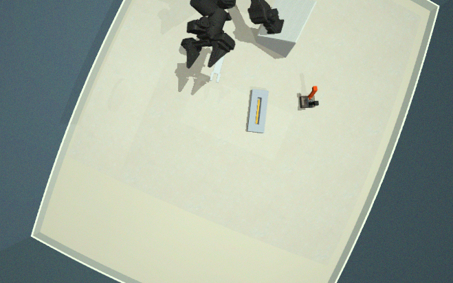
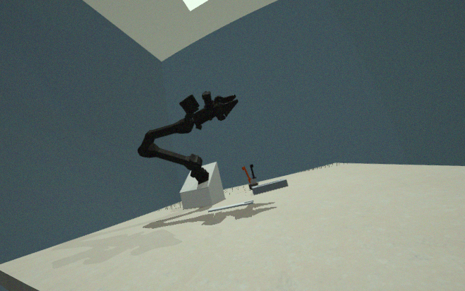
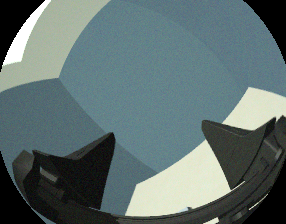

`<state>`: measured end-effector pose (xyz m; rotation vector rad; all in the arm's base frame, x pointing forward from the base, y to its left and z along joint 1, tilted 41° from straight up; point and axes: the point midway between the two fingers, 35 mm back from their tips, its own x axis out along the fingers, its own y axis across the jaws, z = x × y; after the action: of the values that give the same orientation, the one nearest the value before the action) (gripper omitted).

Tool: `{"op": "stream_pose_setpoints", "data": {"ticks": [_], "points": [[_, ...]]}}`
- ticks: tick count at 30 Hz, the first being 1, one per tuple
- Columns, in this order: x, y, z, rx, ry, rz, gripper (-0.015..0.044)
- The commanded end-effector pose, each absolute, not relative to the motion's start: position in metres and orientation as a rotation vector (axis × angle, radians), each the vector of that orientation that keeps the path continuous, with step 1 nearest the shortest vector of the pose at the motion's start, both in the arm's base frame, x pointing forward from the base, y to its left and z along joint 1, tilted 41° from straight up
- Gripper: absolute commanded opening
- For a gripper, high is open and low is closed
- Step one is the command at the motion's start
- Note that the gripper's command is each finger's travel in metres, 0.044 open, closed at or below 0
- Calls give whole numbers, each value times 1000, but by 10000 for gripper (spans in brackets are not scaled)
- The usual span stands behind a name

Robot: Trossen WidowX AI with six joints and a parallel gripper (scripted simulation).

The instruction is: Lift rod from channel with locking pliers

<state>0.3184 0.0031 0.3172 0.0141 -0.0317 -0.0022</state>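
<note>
While our gripper (image 1: 198,66) (image 2: 236,97) (image 3: 159,131) hangs open and empty, well apart from the block (image 1: 251,119) (image 2: 271,186), the pliers (image 1: 313,92) (image 2: 246,174) stand beyond it. A hasty sideways reach could topple them.

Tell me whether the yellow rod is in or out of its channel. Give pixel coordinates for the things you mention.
In. From the top, the yellow rod (image 1: 258,111) lies lengthwise inside the slot of the grey block (image 1: 252,126) (image 2: 270,187), dark gap showing beside it.

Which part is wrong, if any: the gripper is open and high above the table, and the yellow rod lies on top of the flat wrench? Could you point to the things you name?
The rod's place is wrong: the top view shows the yellow rod (image 1: 258,111) in the slot of the grey block (image 1: 262,128) (image 2: 270,186). The rest stands.
</note>
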Motion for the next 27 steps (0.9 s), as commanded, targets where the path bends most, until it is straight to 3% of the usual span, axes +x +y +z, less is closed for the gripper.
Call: {"op": "stream_pose_setpoints", "data": {"ticks": [1,11,20,27], "points": [[318,0,320,-10,-35,-2,440],[348,11,155,-590,702,95,440],[310,10,54,-1173,1249,449,440],[259,-1,8,-1677,1658,1015,440]]}}
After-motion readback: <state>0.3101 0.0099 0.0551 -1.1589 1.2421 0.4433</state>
